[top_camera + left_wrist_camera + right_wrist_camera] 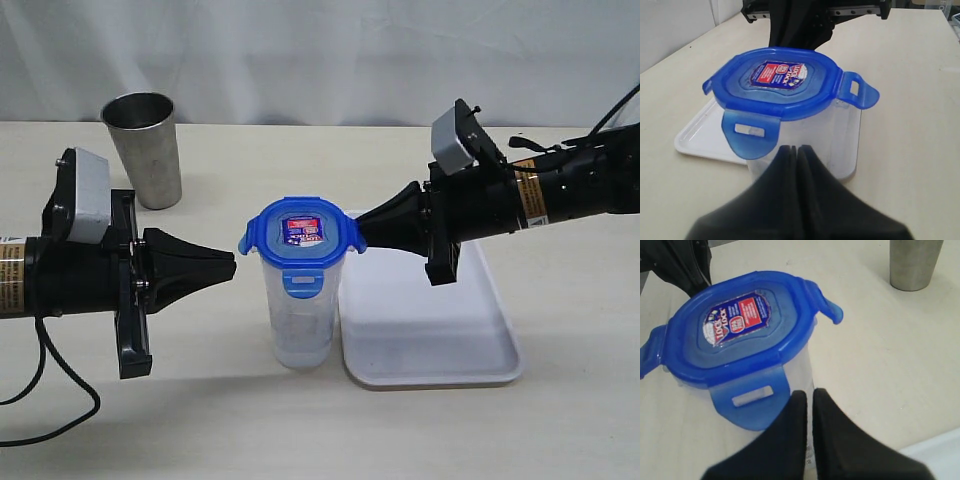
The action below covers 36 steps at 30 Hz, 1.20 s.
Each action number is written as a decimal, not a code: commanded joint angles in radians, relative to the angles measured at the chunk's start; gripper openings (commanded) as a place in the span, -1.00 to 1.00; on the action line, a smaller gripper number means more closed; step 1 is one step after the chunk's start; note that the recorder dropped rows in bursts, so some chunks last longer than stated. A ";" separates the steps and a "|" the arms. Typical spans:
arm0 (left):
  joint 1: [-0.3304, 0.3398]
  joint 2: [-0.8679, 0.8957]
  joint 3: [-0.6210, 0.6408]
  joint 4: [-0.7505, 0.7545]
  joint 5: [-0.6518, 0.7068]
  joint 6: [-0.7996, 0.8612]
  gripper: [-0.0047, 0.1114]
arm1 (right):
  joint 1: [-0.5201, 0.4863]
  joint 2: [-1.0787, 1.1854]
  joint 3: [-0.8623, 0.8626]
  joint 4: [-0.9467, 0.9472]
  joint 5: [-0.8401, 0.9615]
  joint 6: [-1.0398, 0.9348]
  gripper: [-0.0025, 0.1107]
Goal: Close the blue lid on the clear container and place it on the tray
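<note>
The clear container (300,320) stands upright on the table, just left of the tray (440,330). The blue lid (302,232) sits on its rim, sticker up. The lid's side flaps stick outward and its front flap (302,283) hangs down. My left gripper (232,265) is shut and empty, its tip pointing at the container's left side just below the lid. My right gripper (358,228) is shut and empty, its tip at the lid's right flap. From the wrists I see the lid (780,87) (740,330), the container wall (815,135) (801,371) and each gripper's tip (796,148) (808,392).
A steel cup (145,148) stands at the back left, also seen in the right wrist view as the steel cup (914,262). The white tray (700,135) lies flat behind the container in the left wrist view. Cables trail off the table's left front edge.
</note>
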<state>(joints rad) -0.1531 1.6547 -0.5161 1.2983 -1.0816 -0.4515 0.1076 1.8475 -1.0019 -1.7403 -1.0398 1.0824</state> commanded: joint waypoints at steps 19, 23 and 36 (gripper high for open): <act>-0.006 0.003 0.004 -0.037 0.014 0.017 -0.92 | 0.000 -0.030 0.012 0.047 0.042 -0.032 -0.88; -0.006 0.003 0.004 -0.037 0.014 0.017 -0.92 | 0.000 -0.030 0.018 0.047 -0.002 -0.056 -0.88; -0.006 0.003 0.004 -0.037 0.011 0.017 -0.92 | 0.000 -0.030 0.040 0.039 -0.008 -0.048 -0.88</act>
<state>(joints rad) -0.1531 1.6547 -0.5161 1.2764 -1.0711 -0.4365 0.1076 1.8234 -0.9678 -1.6990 -1.0387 1.0359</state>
